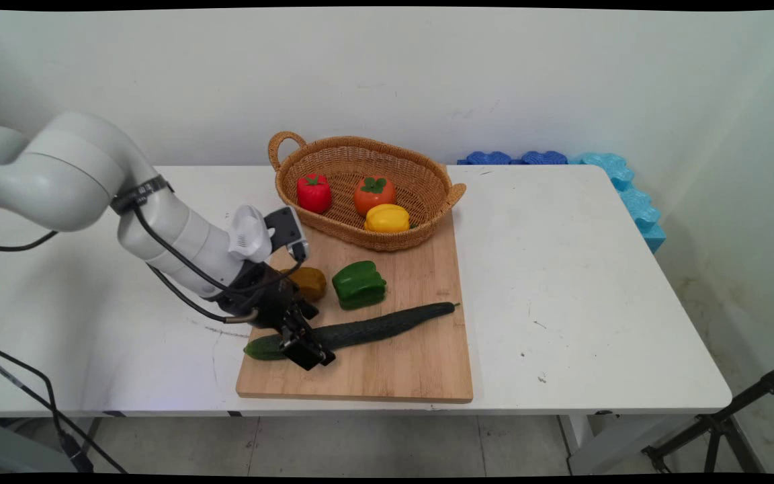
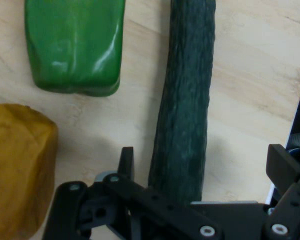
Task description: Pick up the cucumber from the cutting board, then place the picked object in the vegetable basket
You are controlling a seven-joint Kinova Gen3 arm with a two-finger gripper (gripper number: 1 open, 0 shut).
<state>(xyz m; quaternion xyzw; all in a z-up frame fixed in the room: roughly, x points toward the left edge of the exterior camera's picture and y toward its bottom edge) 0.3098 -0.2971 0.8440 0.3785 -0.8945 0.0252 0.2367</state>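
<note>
White table (image 1: 562, 269), wooden board (image 1: 414, 363) — gripper low over cucumber.
Gripper (image 1: 306, 346) open, fingers (image 2: 126, 161) either side of cucumber (image 1: 367, 328); green pepper (image 1: 359, 284) and brown lump (image 1: 308, 282) just beside.

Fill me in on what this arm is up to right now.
The arm's hand is down over the cucumber near its left end, on the wooden cutting board. Its fingers stand open on either side of the cucumber. A green pepper and a brownish potato lie just beyond. The basket behind holds a red pepper, a tomato and a yellow pepper.
</note>
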